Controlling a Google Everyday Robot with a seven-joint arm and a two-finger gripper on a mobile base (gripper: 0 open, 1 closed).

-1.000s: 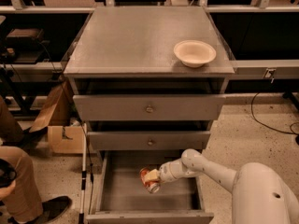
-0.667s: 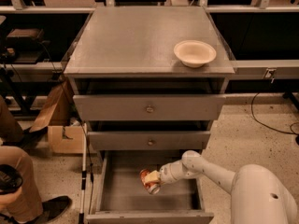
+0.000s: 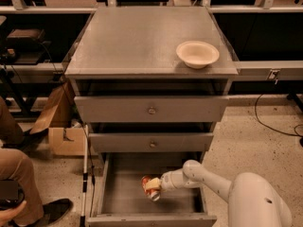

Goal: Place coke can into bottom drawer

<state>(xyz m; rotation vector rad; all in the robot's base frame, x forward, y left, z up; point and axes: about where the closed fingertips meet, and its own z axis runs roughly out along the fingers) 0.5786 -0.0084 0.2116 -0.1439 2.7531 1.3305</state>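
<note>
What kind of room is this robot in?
Probably a robot lab or workshop: a grey metal cabinet, a cable on the bare floor, a cardboard box. The pincer holds a can in the open bottom drawer.

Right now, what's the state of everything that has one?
bottom drawer, pulled open
middle drawer, shut
top drawer, shut
coke can, tilted, inside bottom drawer, gripped
gripper, inside bottom drawer, shut on coke can
bowl, upright, empty, on cabinet top
</note>
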